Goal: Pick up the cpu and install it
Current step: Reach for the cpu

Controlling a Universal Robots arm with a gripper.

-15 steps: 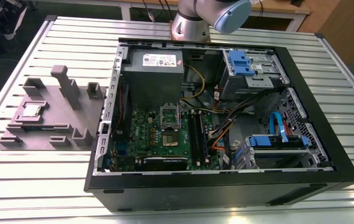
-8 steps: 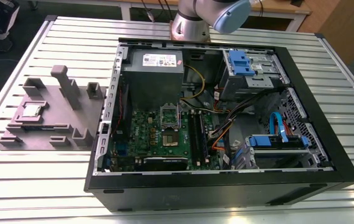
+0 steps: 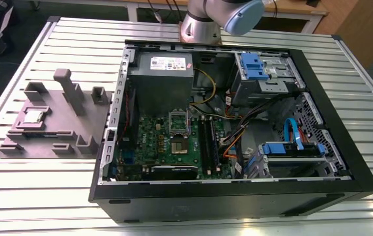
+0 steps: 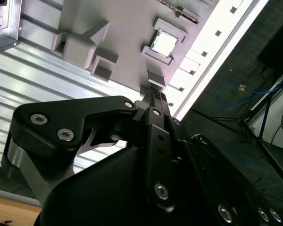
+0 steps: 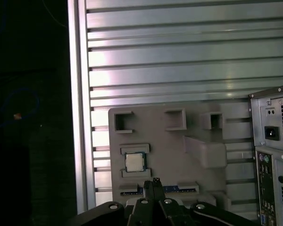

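Observation:
The cpu (image 3: 34,116) is a small silver square lying flat in a recess of the grey-mauve fixture block (image 3: 62,125), on the slatted table at the exterior view's left. Both wrist views look down on it from well above: the cpu (image 4: 166,41) (image 5: 135,162) rests untouched in its recess. My gripper (image 4: 155,95) (image 5: 155,181) hangs high over the fixture's edge with its black fingers together, holding nothing. On the motherboard inside the open computer case (image 3: 343,147), the cpu socket (image 3: 178,130) shows with its metal bracket.
The fixture block has upright posts (image 3: 65,83) near the cpu. A grey power-supply box (image 3: 163,66) sits at the back of the case, blue drive brackets (image 3: 255,66) at the exterior view's right. The arm's base (image 3: 203,27) stands behind the case. Beyond the table edge (image 5: 80,117) is dark floor.

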